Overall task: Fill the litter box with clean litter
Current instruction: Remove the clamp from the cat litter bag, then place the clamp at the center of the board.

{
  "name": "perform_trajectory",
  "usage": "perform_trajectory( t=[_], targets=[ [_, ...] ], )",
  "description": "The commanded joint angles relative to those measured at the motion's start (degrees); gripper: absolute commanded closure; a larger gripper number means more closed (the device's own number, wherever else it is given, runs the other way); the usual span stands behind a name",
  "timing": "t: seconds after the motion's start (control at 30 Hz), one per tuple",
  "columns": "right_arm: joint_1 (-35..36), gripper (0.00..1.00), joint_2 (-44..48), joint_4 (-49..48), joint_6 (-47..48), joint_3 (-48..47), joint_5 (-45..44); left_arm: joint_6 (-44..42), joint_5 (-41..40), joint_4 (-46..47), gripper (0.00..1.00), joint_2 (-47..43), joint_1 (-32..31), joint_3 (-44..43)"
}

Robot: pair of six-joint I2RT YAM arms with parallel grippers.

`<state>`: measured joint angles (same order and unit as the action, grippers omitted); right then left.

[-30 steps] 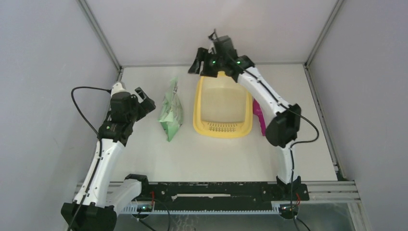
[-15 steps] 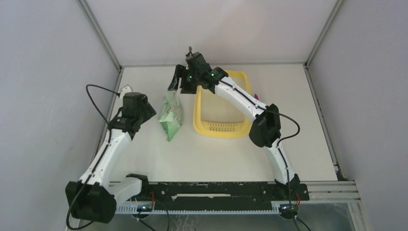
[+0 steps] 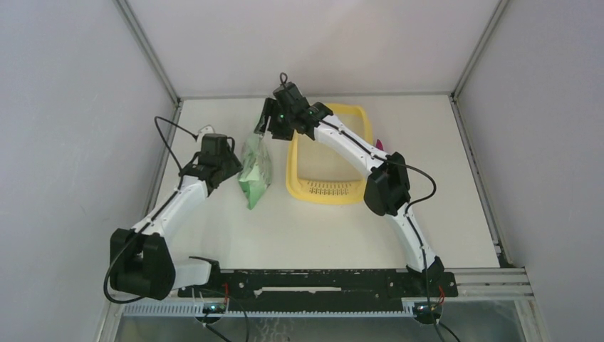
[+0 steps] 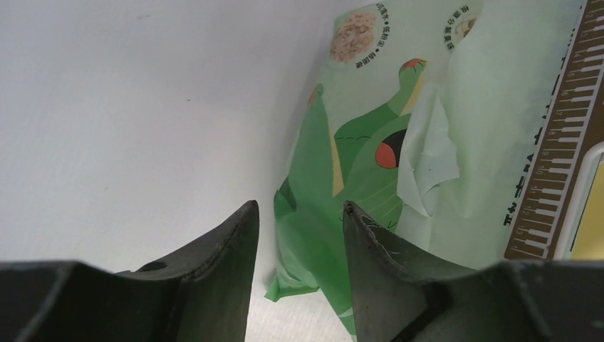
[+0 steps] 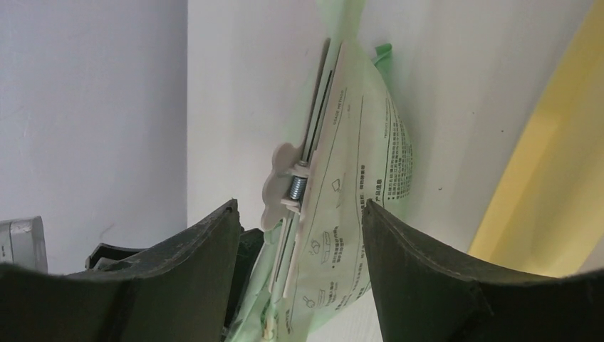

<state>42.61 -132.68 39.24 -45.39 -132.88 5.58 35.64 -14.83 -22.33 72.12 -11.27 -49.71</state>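
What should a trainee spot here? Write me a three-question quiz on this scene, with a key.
1. True or false: the green bag lies inside the litter box.
2. What closes the bag's far end? A) a white clip B) tape C) a knot
3. Which pincer is nearest that closure?
Key: 1 false; 2 A; 3 the right pincer.
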Motion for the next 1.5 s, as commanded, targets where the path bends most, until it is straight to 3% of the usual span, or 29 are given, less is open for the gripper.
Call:
perform_trajectory(
  t=[0.0,0.13,0.3,0.4,0.7,1.1,1.23,1.47],
  targets=[
    [0.1,0.3,-0.2,-1.3,-1.4,-1.6,-0.9,0.4,-0.2,3.0,0.48,1.9,-2.4,-0.7],
    [0.0,0.34,-0.1,-0.8,-1.0,-1.5,-1.0,0.5,-0.7,3.0,0.49,3.8,-3.9,-1.9],
    [-0.3,0.55,1.1,-1.0,-0.5,0.8,-0.7,0.6,-0.8,3.0,0.49,4.1,-4.6,-1.9],
    [-0.3,0.61,2.1,-0.7,0.0,2.3,-1.0,0.4,-1.1,3.0,0.49,3.7,-4.6,-1.6],
    [-0.1,1.0,5.9,-0.4,1.3,7.8,-1.6,-0.3,-1.6,2.1,0.49,2.1,-4.6,-1.6],
    [-2.8,1.0,16.2,3.1,6.3,8.4,-4.4,-1.1,-3.8,-0.5,0.49,-0.3,-4.7,-2.5],
    [-7.4,1.0,25.9,2.2,9.8,20.2,-4.4,-1.7,-3.7,-1.9,0.45,-1.2,-4.6,-3.6],
    [-27.2,1.0,49.8,-2.0,14.0,50.7,-3.4,-4.5,1.3,-3.5,0.03,-6.9,-4.4,-5.9]
  ],
)
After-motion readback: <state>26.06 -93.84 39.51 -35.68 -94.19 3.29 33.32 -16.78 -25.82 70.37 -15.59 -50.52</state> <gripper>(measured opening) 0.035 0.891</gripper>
